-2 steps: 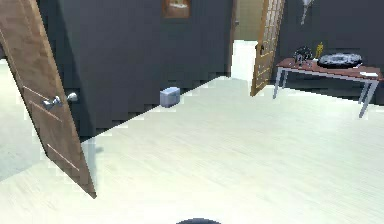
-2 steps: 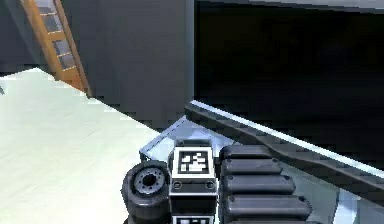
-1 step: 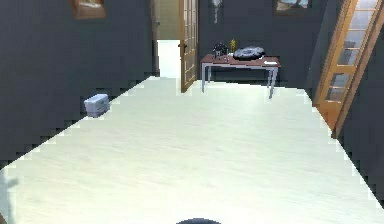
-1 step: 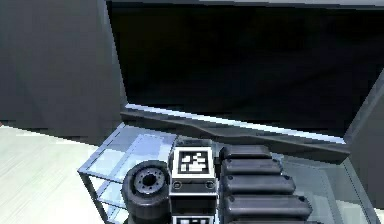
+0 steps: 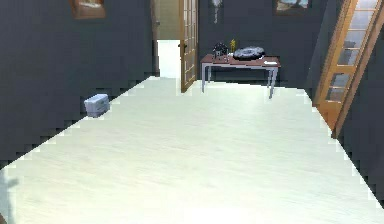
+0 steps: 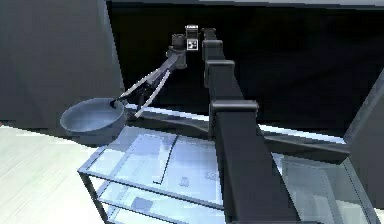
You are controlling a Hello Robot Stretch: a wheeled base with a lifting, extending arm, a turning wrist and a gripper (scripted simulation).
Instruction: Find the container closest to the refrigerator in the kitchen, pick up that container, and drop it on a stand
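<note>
1. Jaws of the gripper (image 6: pixel 128 97) reach out at the far end of the arm (image 6: pixel 235 120). How they stand cannot be told, but the gripper holds the task's container, a blue-grey bowl (image 6: pixel 93 118).
2. At the tips of the thin fingers (image 6: pixel 150 80) hangs the bowl, just left of the jaws and a little below them in the arm side view. Its mouth faces up and it is clear of every surface.
3. Below the jaws and nearer the camera is the stand (image 6: pixel 150 160), a metal frame with glass shelves. Its top shelf runs under the arm, and its far left corner is the nearest thing beneath the bowl.
4. Up and to the right of the jaws, two white squares (image 6: pixel 190 40) with black marks sit on the wrist.
5. Behind the jaws is a dark pane (image 6: pixel 300 70). To their left, a grey wall (image 6: pixel 50 50) backs the bowl, with pale floor (image 6: pixel 30 160) lower down.
6. Well away from the jaws, the forward view shows a table (image 5: pixel 240 63) against the far wall carrying a dark round object (image 5: pixel 248 51). Beside the table, on its left, stands an open wooden door (image 5: pixel 188 40).
7. On that view's left a small grey box (image 5: pixel 97 104) lies on the floor by the wall, and a glass-paned wooden door (image 5: pixel 345 60) fills the right edge.
</note>
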